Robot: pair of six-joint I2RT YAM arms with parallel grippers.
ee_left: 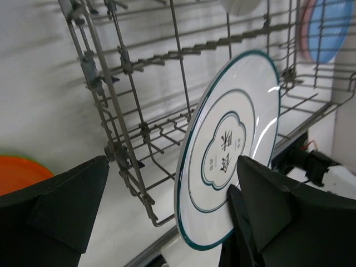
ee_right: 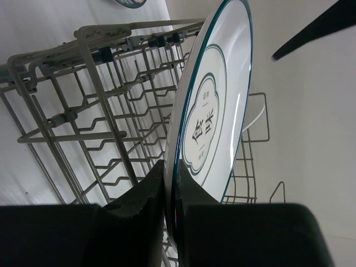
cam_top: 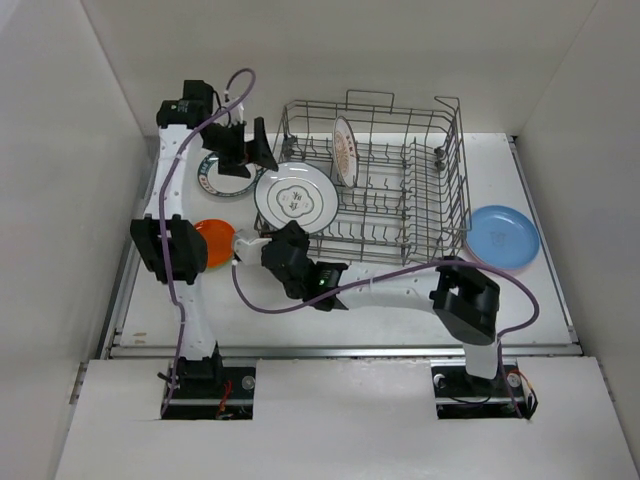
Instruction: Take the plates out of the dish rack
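My right gripper [cam_top: 268, 236] [ee_right: 181, 186] is shut on the lower rim of a white plate with a teal rim and printed centre [cam_top: 295, 197] [ee_right: 214, 105]. It holds the plate tilted, face up, at the left end of the grey wire dish rack [cam_top: 440, 200] [ee_right: 83, 111]. The left gripper [cam_top: 266, 158] [ee_left: 172, 214] is open and straddles the same plate [ee_left: 228, 150], whose rim lies close to the right finger [ee_left: 278, 217]. A patterned plate [cam_top: 345, 150] stands upright in the rack [ee_left: 128, 156].
A dark-rimmed plate [cam_top: 222, 178] lies flat on the table under the left arm. An orange plate [cam_top: 215, 243] [ee_left: 16, 172] lies nearer the front. A light blue plate [cam_top: 502, 237] [ee_left: 328, 28] lies right of the rack. White walls enclose the table.
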